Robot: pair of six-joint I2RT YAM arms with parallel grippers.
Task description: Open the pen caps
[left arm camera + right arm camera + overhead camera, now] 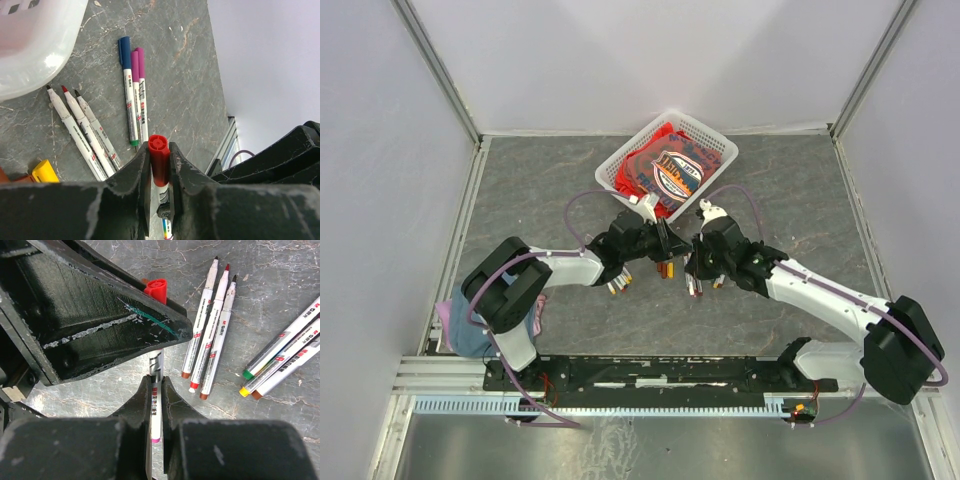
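Presently | my right fingers [169,402] gripped the white barrel [155,365] | my left fingers [176,167] pinched its red cap [159,150], over the counter [190,75] | risk: an off-axis pull could slip the barrel or flick the cap among loose pens [210,330] beyond.

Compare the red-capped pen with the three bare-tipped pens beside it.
Red-capped pen: cap on; bare-tipped pens: caps off. It is clamped, left gripper on the cap, right gripper on the barrel; the three lie loose, side by side on the table. Shared: white printed barrels.
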